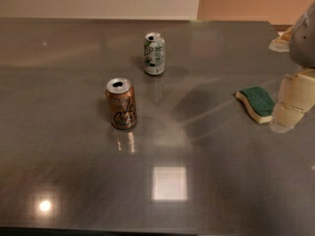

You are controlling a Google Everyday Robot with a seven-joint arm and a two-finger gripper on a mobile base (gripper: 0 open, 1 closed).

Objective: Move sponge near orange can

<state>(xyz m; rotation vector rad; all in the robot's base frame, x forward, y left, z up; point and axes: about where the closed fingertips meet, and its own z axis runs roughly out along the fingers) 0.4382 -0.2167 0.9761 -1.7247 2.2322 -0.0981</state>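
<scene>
You see the orange can (121, 104) upright on the table (74, 181), the sponge (257, 103) well to its right, the gripper (294, 101) farther right, just beside the sponge, open.

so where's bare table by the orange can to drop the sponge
Bare table runs between the orange can and the sponge, and all along the front of the can. Behind it stands the white-and-green can. The right edge is crowded: the gripper sits just beside the sponge.
</scene>
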